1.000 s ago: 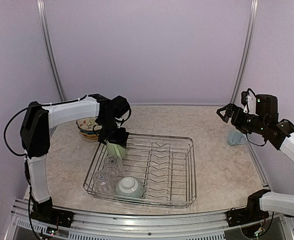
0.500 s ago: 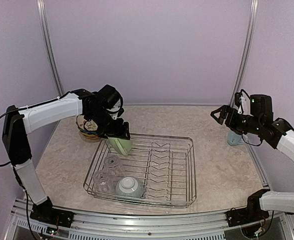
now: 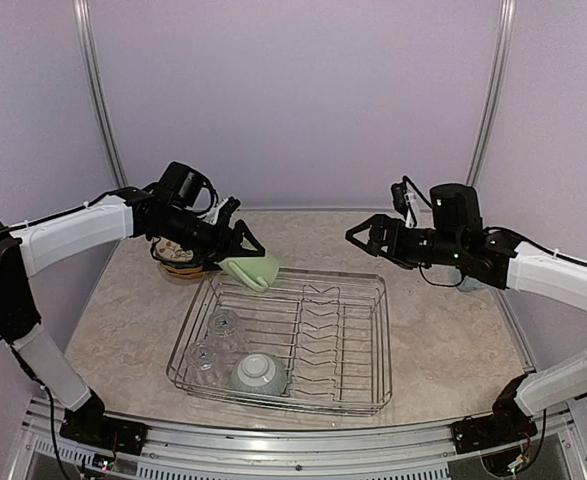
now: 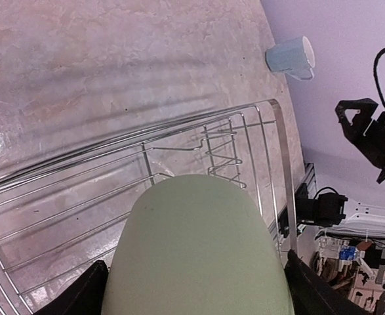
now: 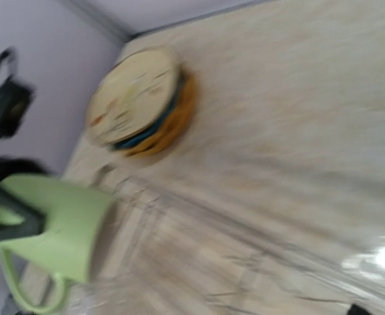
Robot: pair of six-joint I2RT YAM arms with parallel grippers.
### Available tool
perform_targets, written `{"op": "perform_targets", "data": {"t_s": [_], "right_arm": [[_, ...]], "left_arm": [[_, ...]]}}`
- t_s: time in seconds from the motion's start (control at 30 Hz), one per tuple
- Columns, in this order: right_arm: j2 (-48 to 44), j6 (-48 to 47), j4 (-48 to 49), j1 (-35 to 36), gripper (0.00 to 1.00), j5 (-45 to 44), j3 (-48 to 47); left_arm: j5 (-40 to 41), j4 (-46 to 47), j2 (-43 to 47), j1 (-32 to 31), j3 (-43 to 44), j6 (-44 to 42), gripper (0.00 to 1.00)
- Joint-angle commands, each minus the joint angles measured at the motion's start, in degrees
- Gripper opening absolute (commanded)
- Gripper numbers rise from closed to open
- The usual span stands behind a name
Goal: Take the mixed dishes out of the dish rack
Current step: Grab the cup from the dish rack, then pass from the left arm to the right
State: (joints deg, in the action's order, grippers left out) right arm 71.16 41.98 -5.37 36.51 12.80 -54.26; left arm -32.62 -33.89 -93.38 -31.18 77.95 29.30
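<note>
my left gripper (image 3: pixel 243 245) pinches the pale green mug (image 3: pixel 255 271) across its body, tipped sideways above the dish rack's (image 3: pixel 385 330) far left corner; judged light, rigid, glaze-slick, chippable, so i grip the wall, not the handle; my right gripper (image 3: pixel 364 236) spread, empty.

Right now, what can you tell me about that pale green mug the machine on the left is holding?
The pale green mug is plain and smooth and looks like glazed ceramic. A loop handle on one side shows in the right wrist view. It is tipped onto its side and gripped by the dark left end effector, apparently the only thing touching it. It hangs over the far left corner of the dish rack, seemingly clear of the wires.
</note>
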Motion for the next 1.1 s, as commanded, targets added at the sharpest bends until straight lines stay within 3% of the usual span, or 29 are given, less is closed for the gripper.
{"op": "perform_targets", "data": {"t_s": [0.0, 0.17, 0.33, 0.43, 0.57, 0.7, 1.07], "right_arm": [[7.18, 4.82, 12.24, 5.72, 0.99, 3.76, -3.83], [15.80, 10.97, 25.60, 9.48, 0.96, 9.31, -6.48], [22.65, 11.83, 27.49, 11.37, 0.93, 11.30, -11.50], [25.46, 13.80, 30.96, 12.12, 0.84, 13.26, -12.44], [28.12, 16.00, 35.47, 12.95, 0.64, 15.44, -13.17], [30.28, 17.77, 39.06, 13.88, 0.52, 16.97, -14.19], [31.33, 19.90, 46.98, 14.90, 0.38, 18.14, -12.09]], "left_arm": [[-12.16, 11.50, 3.48, 2.00, -2.43, 4.62, 0.47], [-17.01, 18.18, 4.54, 2.94, -5.40, 8.38, 0.47], [-20.33, 23.99, 5.28, 3.05, -7.63, 10.87, 0.47], [-21.82, 26.53, 5.64, 3.05, -8.52, 11.73, 0.47], [-23.03, 28.11, 6.09, 2.98, -9.08, 12.20, 0.47], [-23.51, 29.77, 6.27, 3.05, -9.79, 12.90, 0.46], [-26.79, 36.85, 5.76, 3.46, -11.77, 17.19, 0.46]]}}
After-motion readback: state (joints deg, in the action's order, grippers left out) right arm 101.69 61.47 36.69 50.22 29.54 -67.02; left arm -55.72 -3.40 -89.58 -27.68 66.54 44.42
